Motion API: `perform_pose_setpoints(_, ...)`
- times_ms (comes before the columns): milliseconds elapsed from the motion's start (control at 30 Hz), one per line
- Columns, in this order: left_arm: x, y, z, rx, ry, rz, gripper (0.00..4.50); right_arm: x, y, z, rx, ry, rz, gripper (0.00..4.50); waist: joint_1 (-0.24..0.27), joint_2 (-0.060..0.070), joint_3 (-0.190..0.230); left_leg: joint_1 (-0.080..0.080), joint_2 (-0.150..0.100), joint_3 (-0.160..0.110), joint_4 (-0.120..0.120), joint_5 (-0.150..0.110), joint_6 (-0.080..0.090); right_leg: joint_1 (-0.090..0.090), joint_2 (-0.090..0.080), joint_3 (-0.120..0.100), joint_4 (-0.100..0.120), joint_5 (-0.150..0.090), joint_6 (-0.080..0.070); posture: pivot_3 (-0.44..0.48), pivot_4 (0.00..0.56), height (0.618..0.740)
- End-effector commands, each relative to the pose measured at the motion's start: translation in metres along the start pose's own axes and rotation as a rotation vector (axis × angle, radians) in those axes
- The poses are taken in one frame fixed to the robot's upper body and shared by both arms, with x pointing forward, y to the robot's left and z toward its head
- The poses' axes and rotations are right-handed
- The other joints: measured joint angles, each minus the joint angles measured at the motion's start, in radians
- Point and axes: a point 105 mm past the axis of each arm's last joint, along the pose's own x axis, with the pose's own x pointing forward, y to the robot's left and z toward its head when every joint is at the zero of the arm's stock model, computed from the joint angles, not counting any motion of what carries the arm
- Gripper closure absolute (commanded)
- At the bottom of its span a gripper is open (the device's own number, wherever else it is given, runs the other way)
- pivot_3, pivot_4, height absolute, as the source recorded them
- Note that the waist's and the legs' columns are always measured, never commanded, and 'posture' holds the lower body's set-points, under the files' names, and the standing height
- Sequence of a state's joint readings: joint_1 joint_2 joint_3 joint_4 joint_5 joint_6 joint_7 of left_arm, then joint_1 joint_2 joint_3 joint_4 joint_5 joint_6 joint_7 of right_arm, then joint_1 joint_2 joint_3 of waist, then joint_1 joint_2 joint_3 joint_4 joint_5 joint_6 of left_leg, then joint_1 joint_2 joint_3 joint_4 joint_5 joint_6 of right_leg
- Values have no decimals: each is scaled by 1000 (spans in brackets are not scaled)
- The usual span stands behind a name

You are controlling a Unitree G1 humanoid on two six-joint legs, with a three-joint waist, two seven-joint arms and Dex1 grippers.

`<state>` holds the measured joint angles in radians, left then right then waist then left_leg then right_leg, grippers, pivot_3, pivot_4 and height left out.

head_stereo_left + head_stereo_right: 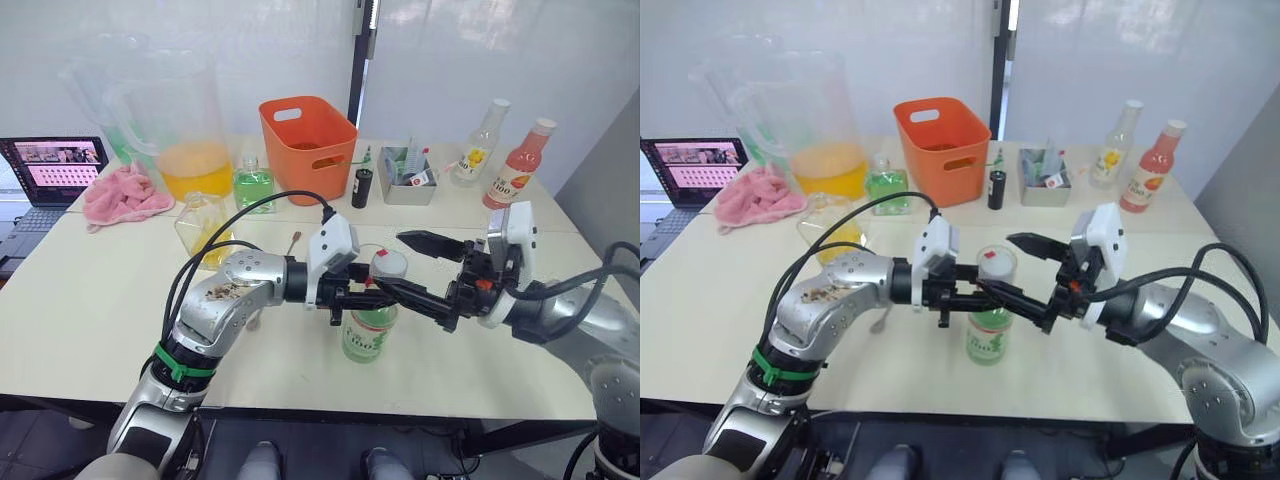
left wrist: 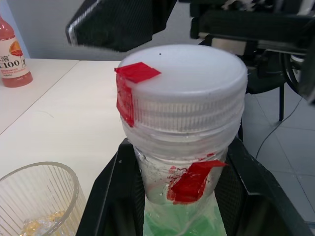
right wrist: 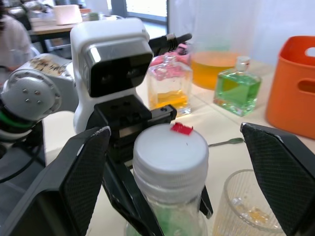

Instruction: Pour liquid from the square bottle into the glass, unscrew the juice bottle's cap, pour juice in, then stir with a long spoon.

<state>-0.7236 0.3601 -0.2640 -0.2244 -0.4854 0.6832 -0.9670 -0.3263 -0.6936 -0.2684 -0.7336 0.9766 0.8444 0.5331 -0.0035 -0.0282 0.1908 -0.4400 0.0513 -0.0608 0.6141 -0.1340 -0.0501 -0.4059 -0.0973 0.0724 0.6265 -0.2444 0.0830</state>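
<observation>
Far left on tabletop: laptop, pink cloth, big pitcher with orange liquid. Just right of those, square bottle with yellow liquid, upright; green-liquid square bottle behind it near orange bin. Long spoon flat on tabletop between square bottle and juice bottle, partly hidden by left arm in the head views. Left gripper reaching in from the left, jaws clamped on the neck of juice bottle, just below the cap; left wrist view confirms black fingers hugging both sides of the neck. Juice bottle upright at centre front of tabletop, green-and-white label, red tape on neck. Cap still on the bottle, white, red tape tab on top and down the side. Glass just beside juice bottle on the far side, a little yellowish liquid at the bottom. Right gripper coming from the right, jaws spread wide, fingers either side of the cap, not touching it. Behind: small black bottle, grey tray of sachets. Far right back: slim clear bottle, yellow label, and pink-red bottle, both upright.
</observation>
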Motion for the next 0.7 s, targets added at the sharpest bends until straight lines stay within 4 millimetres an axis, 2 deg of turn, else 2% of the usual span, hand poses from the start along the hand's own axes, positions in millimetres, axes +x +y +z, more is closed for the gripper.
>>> perform_pose_setpoints(33, 8, -6, 3, 14, -6, -44, 3067, -1, 7, 7, -21, -13, -37, 33, 1, 0, 0, 0, 0, 0, 0, 0, 0, 0, 0, 0, 0, -1, -1, 0, 150, 740)
perform_pose_setpoints(200, 11, -6, 2, 13, -5, -55, 3067, 1, 8, 5, -13, 9, -70, 33, 3, 0, 0, 0, 0, 0, 1, 0, 0, 1, 0, 0, -1, -1, -1, 0, 150, 740)
perform_pose_setpoints(267, 12, -6, 2, 13, -6, -55, 3067, 1, 6, 3, 0, 24, -88, 552, 3, 0, 0, 0, 0, 0, 1, 0, 0, 1, 0, 0, -1, -1, -1, 0, 150, 740)
perform_pose_setpoints(333, 12, -6, 2, 14, -5, -52, 3067, 1, 4, 1, 8, 37, -97, 1305, 3, 0, 0, 0, 0, 0, 1, 0, 0, 1, 0, 0, -1, -1, -1, 0, 150, 740)
perform_pose_setpoints(500, 11, -5, 2, 13, -6, -40, 3067, 1, 6, 0, 30, 40, -80, 2811, 4, 0, 0, 0, 0, 0, 1, 0, 0, 1, 0, 0, -1, -1, -2, 0, 150, 740)
perform_pose_setpoints(700, 9, -3, 2, 19, -7, -16, 3067, 1, 11, -6, 39, 101, 9, 2814, 4, 0, 0, 0, 0, 0, 1, 0, 0, 1, 0, 0, -1, -1, -2, 0, 150, 740)
